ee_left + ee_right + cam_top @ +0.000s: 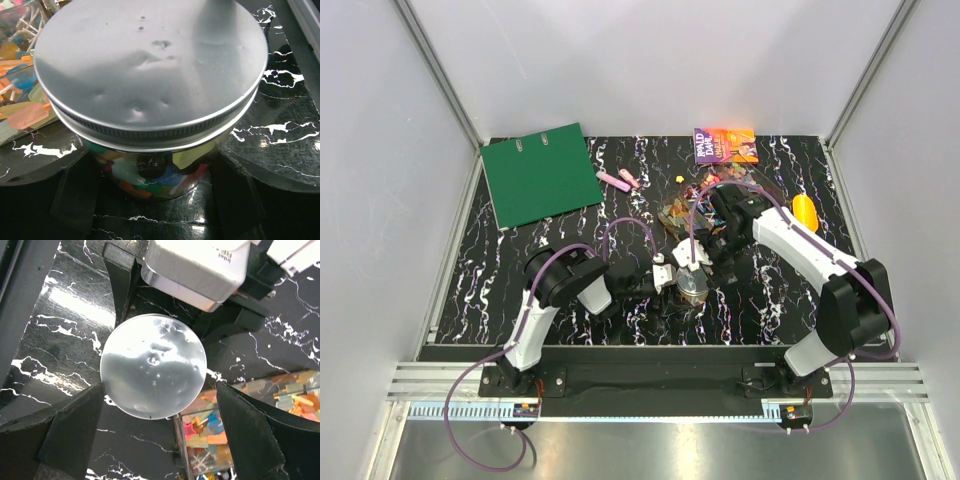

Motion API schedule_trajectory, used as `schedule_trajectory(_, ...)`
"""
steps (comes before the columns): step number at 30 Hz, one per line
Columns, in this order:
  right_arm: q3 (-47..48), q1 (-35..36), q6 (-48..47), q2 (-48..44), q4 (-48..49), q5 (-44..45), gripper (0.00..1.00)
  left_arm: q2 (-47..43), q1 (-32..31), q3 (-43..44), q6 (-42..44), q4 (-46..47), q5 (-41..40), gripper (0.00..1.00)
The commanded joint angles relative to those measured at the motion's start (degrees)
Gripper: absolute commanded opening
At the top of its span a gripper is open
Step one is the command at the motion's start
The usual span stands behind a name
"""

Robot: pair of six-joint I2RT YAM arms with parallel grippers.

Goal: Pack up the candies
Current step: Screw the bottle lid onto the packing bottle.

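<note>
**CAPPED JAR OF SWEETS GRIPPED AT MID-TABLE**

Spread across a black, white-veined table (500,290): at the far left corner, a green binder (538,173) lying flat, well apart from the work. Reaching in from the near edge, the left arm (570,280) and the right arm (800,245), meeting near the middle. At the far edge, a bright paperback book (725,145). Between book and arms, a clear tray (178,440), its edge just beside the jar.

In the left gripper (155,167), a glass jar (693,288), upright on the table, pinched at its sides between dark fingers (75,195) spread fairly wide. Closed on top with a dented silver screw lid (153,372). Hung directly over that lid, the right gripper (160,395), holding nothing, its pads (70,435) splayed at full width to either side of the rim; touching it or not, impossible to tell.

Beside the right arm, a yellow-orange scoop (804,210) on the table. Near the binder's corner, pink highlighter pens (620,181).

Smallest of all, the candies (150,177): packed inside the jar, seen through the glass below the lid in yellow, blue, green and orange. More heaped in the tray, with a few strays on the table near the book.
</note>
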Motion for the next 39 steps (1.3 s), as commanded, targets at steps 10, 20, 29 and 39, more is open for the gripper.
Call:
schedule_trajectory(10, 4.18, 2.28, -3.74, 4.7, -1.59, -2.01, 1.0, 2.09, 0.49, 0.07, 4.88, -2.69, -5.94, 0.0)
schedule_trajectory(20, 6.02, 3.07, -3.93, 6.81, -3.43, -1.92, 1.0, 2.09, 0.49, 0.07, 4.71, -2.6, -6.2, 0.0)
schedule_trajectory(29, 5.68, 3.07, -1.73, 5.67, -3.87, -1.83, 1.0, 2.36, 0.49, 0.33, 4.62, -2.69, -5.94, 0.0)
schedule_trajectory(39, 6.03, 3.07, 6.87, 7.51, -5.37, -0.25, 0.77, 2.27, 0.49, 0.42, 4.62, -3.22, -6.81, 0.0)
